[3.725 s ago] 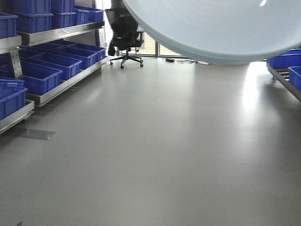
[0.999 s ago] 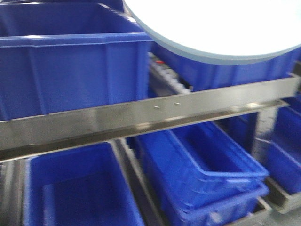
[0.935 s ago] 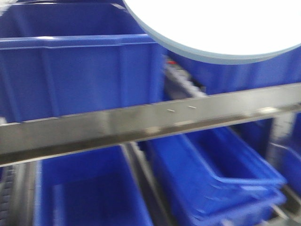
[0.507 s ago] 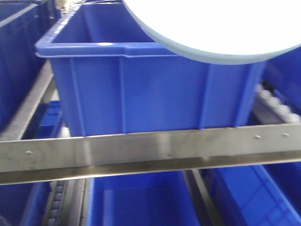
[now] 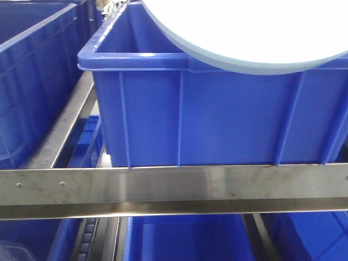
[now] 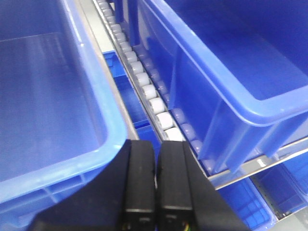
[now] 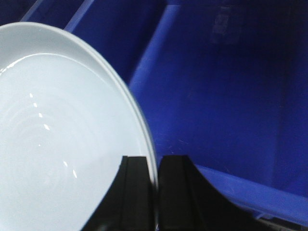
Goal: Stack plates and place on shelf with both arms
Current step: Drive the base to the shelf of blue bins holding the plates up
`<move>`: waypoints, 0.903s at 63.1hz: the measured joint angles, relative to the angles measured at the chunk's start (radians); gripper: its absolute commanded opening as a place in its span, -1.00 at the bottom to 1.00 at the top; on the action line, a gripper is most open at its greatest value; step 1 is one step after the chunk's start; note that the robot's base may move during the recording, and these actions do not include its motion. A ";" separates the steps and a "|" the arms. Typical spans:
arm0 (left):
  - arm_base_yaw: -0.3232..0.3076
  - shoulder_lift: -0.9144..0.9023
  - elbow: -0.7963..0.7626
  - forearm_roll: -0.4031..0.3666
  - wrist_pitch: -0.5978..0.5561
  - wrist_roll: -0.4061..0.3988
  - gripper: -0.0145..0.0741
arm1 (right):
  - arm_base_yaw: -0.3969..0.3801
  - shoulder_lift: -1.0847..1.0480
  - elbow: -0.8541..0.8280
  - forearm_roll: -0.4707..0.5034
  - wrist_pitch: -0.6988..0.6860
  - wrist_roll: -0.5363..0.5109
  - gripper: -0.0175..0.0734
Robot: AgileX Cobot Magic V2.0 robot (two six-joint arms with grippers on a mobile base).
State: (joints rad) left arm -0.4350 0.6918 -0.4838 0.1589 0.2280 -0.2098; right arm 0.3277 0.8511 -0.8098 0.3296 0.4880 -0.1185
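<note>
The plate [image 7: 57, 134] sat in the right gripper [image 7: 154, 166], its thin upturned rim pinched between the two black fingers, which were closed on it. From that grip the pale, glossy dish spread out to the left of the fingers; whether it was one plate or a stack of two could not be told. Below and beyond the right gripper lay the deep inside of a blue crate [image 7: 226, 96], and the plate hung above it without touching it. In the front view the plate's underside [image 5: 244, 27] filled the top of the picture, overlapping the near rim of a large blue crate [image 5: 217, 119] that stood on the shelf just behind the flat steel front rail [image 5: 174, 187]. More blue crates showed beneath the rail and off to the left. The left gripper [image 6: 157, 149] was closed on nothing, its fingers pressed together with only a thin seam between them. Straight ahead of its fingertips a roller track [image 6: 144, 82] of white rollers ran away along the shelf. One blue crate [image 6: 48, 96] stood to the left of that gripper and another [image 6: 231, 72] to its right, on either side of the track.
</note>
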 measured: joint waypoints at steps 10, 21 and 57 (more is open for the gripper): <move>0.000 0.000 0.000 0.000 0.000 0.000 -0.48 | 0.000 0.000 0.000 0.000 0.000 0.000 -0.49; 0.000 0.000 0.000 0.000 0.000 0.000 -0.48 | 0.000 0.000 0.000 0.000 0.000 0.000 -0.49; 0.000 0.000 0.000 0.000 0.000 0.000 -0.48 | 0.000 0.000 0.000 0.000 0.000 0.000 -0.49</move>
State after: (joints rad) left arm -0.4350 0.6918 -0.4838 0.1589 0.2280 -0.2098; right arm 0.3277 0.8511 -0.8098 0.3296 0.4880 -0.1185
